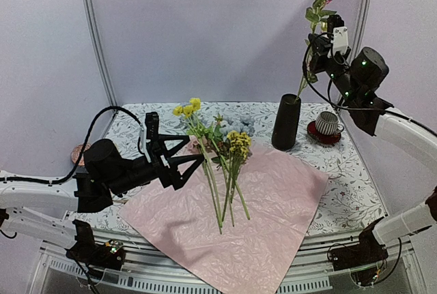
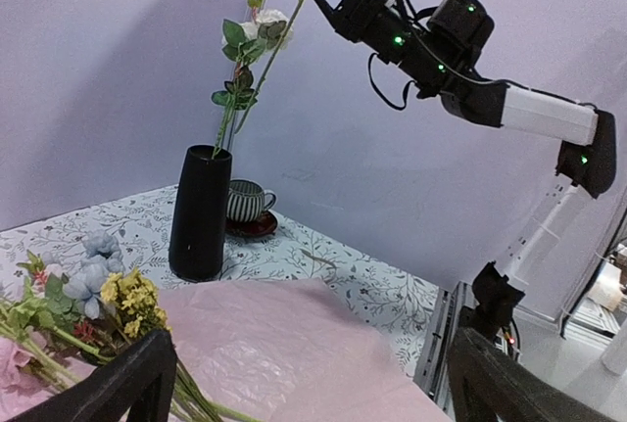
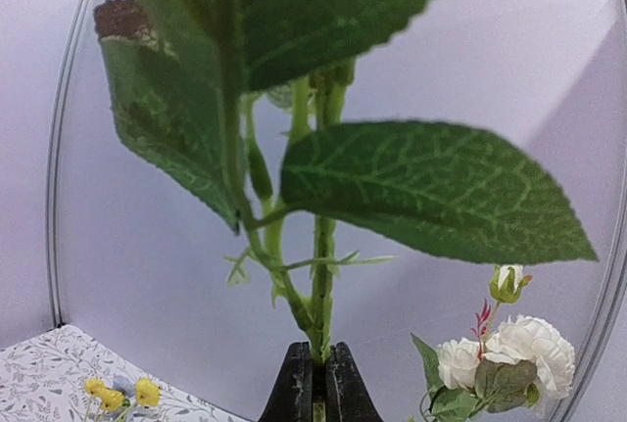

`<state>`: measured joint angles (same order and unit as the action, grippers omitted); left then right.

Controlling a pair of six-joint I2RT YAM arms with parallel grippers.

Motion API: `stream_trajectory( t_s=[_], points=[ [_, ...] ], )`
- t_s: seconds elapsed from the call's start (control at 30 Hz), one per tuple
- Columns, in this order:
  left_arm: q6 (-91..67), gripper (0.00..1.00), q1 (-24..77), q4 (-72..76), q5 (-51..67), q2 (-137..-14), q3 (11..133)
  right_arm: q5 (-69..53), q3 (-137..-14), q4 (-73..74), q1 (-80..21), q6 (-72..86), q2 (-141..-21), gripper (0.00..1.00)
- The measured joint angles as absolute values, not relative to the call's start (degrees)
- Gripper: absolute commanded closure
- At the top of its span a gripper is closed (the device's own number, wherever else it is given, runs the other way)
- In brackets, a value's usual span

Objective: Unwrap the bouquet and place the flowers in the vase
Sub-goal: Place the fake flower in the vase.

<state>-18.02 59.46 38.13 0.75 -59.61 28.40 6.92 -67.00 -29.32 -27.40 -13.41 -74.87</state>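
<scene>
My left arm stretches forward, low and nearly level; my left hand [image 1: 191, 163] is spread wide, its fingers [image 2: 127, 383] well apart and gripping nothing; my right arm rises high on its side, elbow bent, wrist turned inward toward the left; my right hand [image 3: 313, 385] is pinched tight on a flower stem [image 3: 320, 265].

Floral-clothed table [image 1: 355, 192] under pink paper [image 1: 273, 232], black vase [image 1: 286, 122], cup [image 1: 328, 123] on saucer [image 1: 319, 136].
</scene>
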Motion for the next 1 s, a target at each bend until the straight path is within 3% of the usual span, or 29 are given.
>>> stream_trajectory(
  t_s=[1.0],
  points=[
    [-16.6, 0.02, 59.5, 37.3, -0.9, -59.6, 28.4, 3.9, -68.1, -29.2, -21.5, -1.0, -93.8, 0.97]
  ],
)
